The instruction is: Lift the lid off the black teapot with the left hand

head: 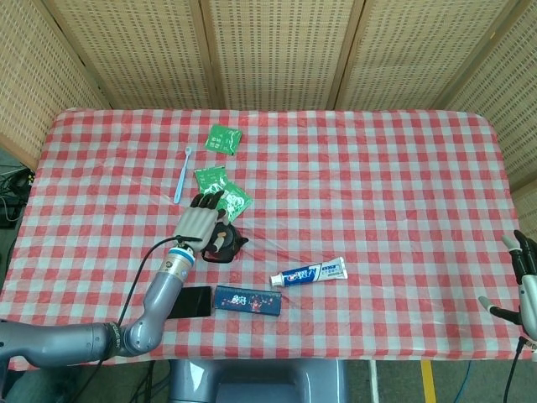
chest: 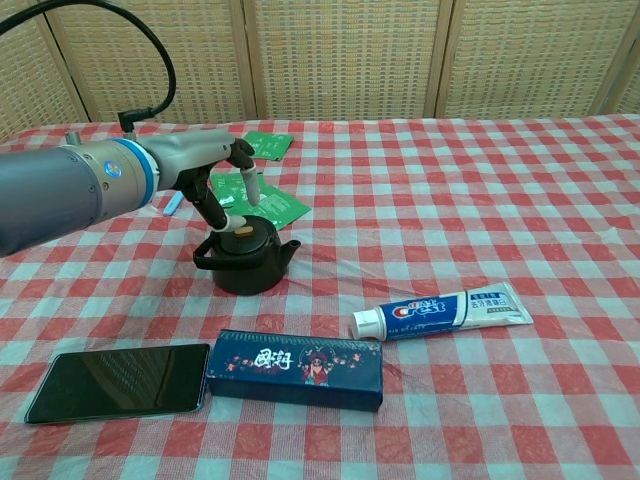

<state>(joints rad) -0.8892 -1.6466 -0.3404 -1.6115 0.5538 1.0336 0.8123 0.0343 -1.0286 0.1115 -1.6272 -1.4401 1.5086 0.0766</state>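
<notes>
The black teapot (head: 226, 245) (chest: 246, 262) stands near the middle of the checked table, spout to the right. Its lid (chest: 243, 233), with a tan knob on top, sits on the pot. My left hand (head: 201, 220) (chest: 213, 172) hovers just over the pot from the left, fingers apart and pointing down around the lid. One fingertip (chest: 231, 224) is close beside the knob; contact is unclear. It holds nothing. My right hand (head: 525, 281) is at the table's far right edge, fingers spread and empty, and does not show in the chest view.
A toothpaste tube (head: 309, 273) (chest: 441, 310) lies right of the pot. A dark blue box (head: 247, 300) (chest: 297, 368) and a black phone (chest: 118, 382) lie in front. Green packets (head: 225, 194) (chest: 262, 201) and a blue toothbrush (head: 182, 176) lie behind.
</notes>
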